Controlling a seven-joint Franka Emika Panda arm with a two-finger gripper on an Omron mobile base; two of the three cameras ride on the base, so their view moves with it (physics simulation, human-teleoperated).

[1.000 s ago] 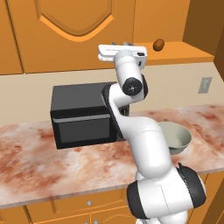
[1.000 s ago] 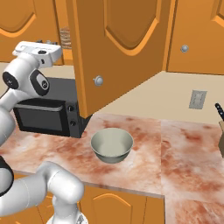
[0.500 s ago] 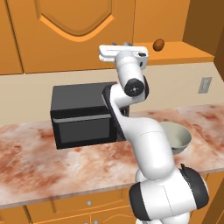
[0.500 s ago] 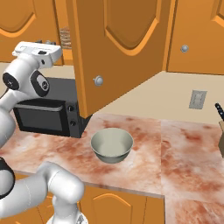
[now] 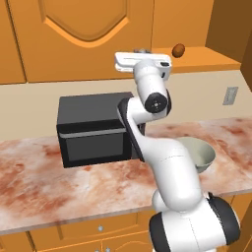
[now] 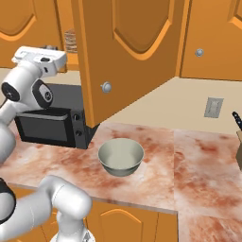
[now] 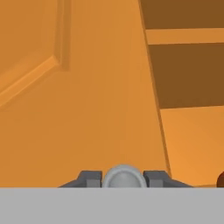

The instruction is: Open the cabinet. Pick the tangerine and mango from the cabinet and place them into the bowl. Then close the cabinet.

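The claw (image 7: 123, 178), wide a second ago, is now clenched on the left cabinet door's (image 7: 78, 96) silver knob (image 7: 123, 177) at bottom centre; the mango (image 5: 178, 50) waits on the shelf, upper right.

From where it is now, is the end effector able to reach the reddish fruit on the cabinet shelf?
Probably not yet. The end effector is shut on the left door's knob, and that slightly open left door stands before it. The reddish fruit lies on the open shelf further right.
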